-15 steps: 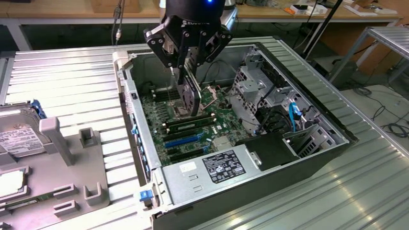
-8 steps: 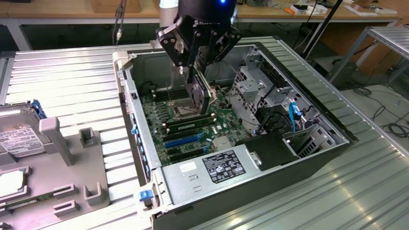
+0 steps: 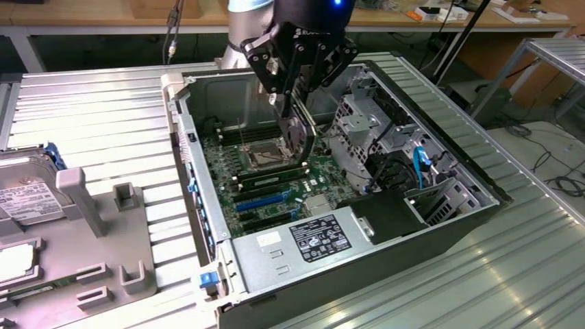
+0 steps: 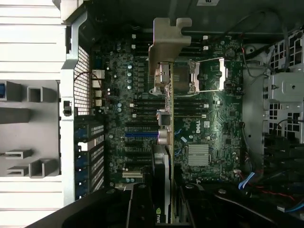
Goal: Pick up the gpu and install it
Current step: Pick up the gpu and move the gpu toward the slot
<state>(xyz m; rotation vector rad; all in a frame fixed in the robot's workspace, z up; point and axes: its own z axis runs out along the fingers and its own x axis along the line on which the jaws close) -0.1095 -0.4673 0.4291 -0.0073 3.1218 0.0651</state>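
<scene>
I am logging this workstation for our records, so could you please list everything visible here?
table: one, silver, ribbed, under everything
computer case: one, black and silver, open, on the table
motherboard: one, green, inside the case
power supply: one, silver with dark label, case end nearest the exterior camera
cable: one, blue, inside the case, exterior view's right
grey fixture: one, grey, exterior view's left
hard drive: one, silver with white label, in the grey fixture
gpu: one, dark with silver bracket, edge-on over the motherboard
gripper: one, black, shut on the gpu
</scene>
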